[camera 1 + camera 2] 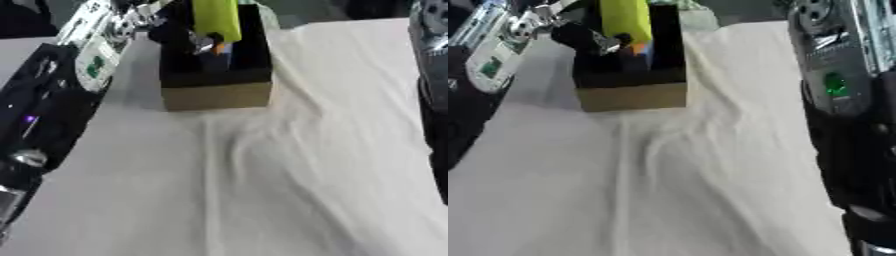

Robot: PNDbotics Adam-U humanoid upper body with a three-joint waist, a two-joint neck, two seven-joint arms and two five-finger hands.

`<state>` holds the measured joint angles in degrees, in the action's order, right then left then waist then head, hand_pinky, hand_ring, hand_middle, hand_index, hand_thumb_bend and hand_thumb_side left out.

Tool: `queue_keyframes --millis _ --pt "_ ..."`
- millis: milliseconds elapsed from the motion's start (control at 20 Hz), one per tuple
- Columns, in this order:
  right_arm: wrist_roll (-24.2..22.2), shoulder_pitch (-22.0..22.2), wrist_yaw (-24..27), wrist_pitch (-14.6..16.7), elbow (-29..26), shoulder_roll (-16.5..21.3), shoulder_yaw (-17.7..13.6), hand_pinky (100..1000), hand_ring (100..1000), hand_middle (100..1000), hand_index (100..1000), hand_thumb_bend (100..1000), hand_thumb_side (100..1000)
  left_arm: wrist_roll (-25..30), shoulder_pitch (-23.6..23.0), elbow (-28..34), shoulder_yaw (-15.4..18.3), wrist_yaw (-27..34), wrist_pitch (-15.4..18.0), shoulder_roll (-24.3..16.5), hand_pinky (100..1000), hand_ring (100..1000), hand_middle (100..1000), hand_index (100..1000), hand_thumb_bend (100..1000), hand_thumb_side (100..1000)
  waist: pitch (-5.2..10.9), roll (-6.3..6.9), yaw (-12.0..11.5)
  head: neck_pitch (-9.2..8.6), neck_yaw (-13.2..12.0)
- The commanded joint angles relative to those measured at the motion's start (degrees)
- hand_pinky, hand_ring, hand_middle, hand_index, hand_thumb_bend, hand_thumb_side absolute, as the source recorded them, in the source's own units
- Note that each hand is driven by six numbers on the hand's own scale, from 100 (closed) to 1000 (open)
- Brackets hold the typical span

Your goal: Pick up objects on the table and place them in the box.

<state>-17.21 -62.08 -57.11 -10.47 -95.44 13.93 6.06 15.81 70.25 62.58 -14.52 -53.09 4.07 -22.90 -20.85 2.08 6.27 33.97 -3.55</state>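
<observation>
Cardboard, plain brown on its outer wall and dark inside, makes up the box (pixel 215 95), a squarish open-topped container standing at the far end of the table (pixel 262 190). A pale cream cloth (pixel 710 165) covers the table, soft and rumpled, with long shallow folds running away from the box's near wall toward the viewer.

Over the box's open top hangs a yellow-green object (pixel 216 17), smooth, tall and flat-sided, upright, its lower end down among the dark interior. Just below it, inside the box, show a small orange patch and a blue one; what they belong to is unclear.

The left hand (pixel 179 32) reaches in from the box's left side, black with silver parts, and sits against the yellow-green object at the box's rim. Its fingers seem curled about the object's lower part, though blur keeps the exact hold from being clear. The left arm (pixel 52 95) runs back from the box along the table's left edge, glossy black with a white panel bearing a green mark.

To the right of the box, well apart from it, the right arm (pixel 837 75) stands as a grey and black column with a green mark. Its hand is out of sight.
</observation>
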Motion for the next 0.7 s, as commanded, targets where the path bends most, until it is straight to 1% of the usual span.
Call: queue_keyframes --millis 50,150,200,250,300,550,600,650,700 --pt "-0.12 -1.5 0.67 0.06 -1.12 0.41 0.0 909 940 768 904 100 1000 -2.73 2.13 -2.92 2.04 -2.52 -0.27 -0.19 615 534 493 559 100 568 0.97 0.01 0.37 -1.18 -0.37" --pt "-0.19 -1.62 0.67 0.07 -1.06 0.25 0.08 909 940 768 902 100 1000 -3.52 2.59 -4.7 2.72 -3.0 -0.53 0.08 616 537 497 564 100 603 0.69 0.14 0.81 -1.58 -0.55" --pt "-0.21 -1.64 0.63 0.05 -1.02 0.2 0.09 909 940 768 903 100 1000 -3.73 2.84 -5.45 3.02 -2.91 -0.67 0.21 619 539 501 568 100 636 0.58 0.2 1.02 -1.73 -0.64" --pt "-0.2 -1.63 0.63 0.0 -0.97 0.18 0.07 909 940 768 903 100 1000 -3.87 3.07 -6.05 3.29 -2.59 -0.85 0.31 619 539 501 569 100 643 0.48 0.24 1.21 -1.82 -0.7" --pt "-0.19 -1.61 0.63 -0.08 -0.91 0.18 0.04 909 940 767 903 100 1000 -3.92 3.24 -6.56 3.58 -1.99 -1.15 0.42 619 538 502 568 100 679 0.41 0.28 1.36 -1.86 -0.73" --pt "-0.13 -1.46 0.67 -0.29 -0.56 0.28 -0.03 909 940 767 903 100 1000 -3.68 3.93 -8.02 4.36 2.56 -5.24 0.28 630 554 517 587 100 769 0.29 0.42 1.67 -1.79 -0.68" --pt "-0.09 -1.39 0.67 -0.32 -0.52 0.29 -0.07 909 939 766 903 100 1000 -3.54 3.95 -8.02 4.25 3.03 -5.76 0.24 643 573 537 618 100 811 0.3 0.46 1.67 -1.79 -0.68" --pt "-0.06 -1.31 0.68 -0.36 -0.47 0.28 -0.11 909 939 766 903 100 1000 -3.07 3.92 -8.06 4.11 3.49 -5.99 0.26 648 581 547 633 100 826 0.31 0.49 1.68 -1.74 -0.68" --pt "-0.04 -1.22 0.68 -0.4 -0.42 0.28 -0.14 909 939 765 902 100 1000 -2.49 3.89 -8.08 3.99 3.89 -6.07 0.26 670 621 588 689 100 877 0.33 0.52 1.68 -1.66 -0.68"
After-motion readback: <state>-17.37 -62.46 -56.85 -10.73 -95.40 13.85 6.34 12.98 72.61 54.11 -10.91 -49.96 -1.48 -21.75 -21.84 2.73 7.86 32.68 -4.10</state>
